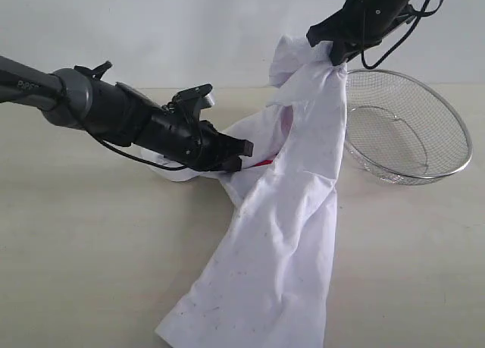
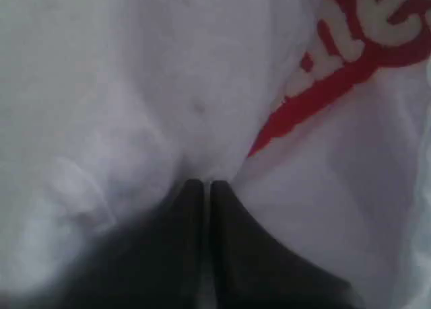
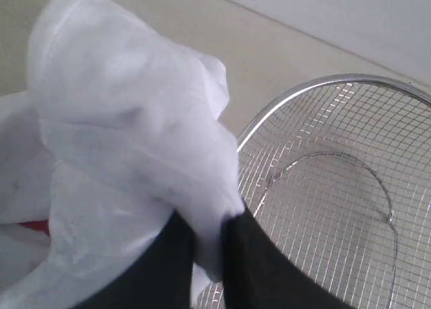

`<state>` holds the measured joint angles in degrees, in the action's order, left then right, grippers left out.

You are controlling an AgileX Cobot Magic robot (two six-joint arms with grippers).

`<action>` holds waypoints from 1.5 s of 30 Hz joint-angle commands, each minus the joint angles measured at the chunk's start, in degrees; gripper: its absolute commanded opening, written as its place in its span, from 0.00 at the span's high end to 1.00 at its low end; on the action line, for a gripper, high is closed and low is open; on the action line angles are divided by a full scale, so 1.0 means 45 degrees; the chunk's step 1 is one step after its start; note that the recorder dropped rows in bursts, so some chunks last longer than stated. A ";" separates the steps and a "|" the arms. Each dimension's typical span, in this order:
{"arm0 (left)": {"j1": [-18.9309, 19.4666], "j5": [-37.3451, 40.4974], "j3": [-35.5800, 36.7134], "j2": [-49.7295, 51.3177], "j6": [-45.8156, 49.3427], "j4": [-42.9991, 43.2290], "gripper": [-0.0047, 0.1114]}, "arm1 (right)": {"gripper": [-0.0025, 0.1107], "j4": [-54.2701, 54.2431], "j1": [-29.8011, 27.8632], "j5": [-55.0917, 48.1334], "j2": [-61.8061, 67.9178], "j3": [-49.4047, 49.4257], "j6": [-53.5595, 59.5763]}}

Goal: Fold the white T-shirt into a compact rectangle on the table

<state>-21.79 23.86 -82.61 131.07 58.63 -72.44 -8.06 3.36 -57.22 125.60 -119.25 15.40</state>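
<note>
Over the matte table, left pincer and right pincer clamp the wrinkled white T-shirt.

A round silver wire-mesh basket sits at the right of the exterior view, its rim seemingly tilted toward the camera, with a plain pale wall behind it.

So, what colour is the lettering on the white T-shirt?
The lettering is white with red outline; left wrist view shows it best.
</note>
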 commanded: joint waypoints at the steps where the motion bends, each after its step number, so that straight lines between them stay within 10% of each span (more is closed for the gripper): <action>1: 0.0145 -0.1171 -0.0026 0.0286 -0.2414 0.2826 0.92 | 0.98 -0.0118 -0.0052 -0.0506 -0.0196 -0.0074 0.0214; 17: 0.3389 0.0604 0.0046 0.0034 -0.5456 0.7452 0.92 | 0.97 0.0967 0.0643 0.0398 0.1219 -0.0074 0.0896; 24: 0.3388 0.0547 0.0022 -0.1037 -0.5039 0.7624 0.92 | 0.28 0.1215 0.0643 0.0424 0.0475 -0.0074 0.0366; 39: 0.3002 0.3751 0.0228 -0.3862 -0.4638 0.7550 0.92 | 0.95 -0.3294 0.0798 -0.2832 -0.0975 0.0013 0.1388; 45: 0.2474 0.3149 0.1779 -0.3862 -0.4253 0.7338 0.92 | 0.98 -0.3381 0.1628 -0.2832 -0.1006 0.1167 0.1524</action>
<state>-9.61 39.88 -77.65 114.08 38.68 -38.38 -22.73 8.95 -69.44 121.82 -116.29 21.08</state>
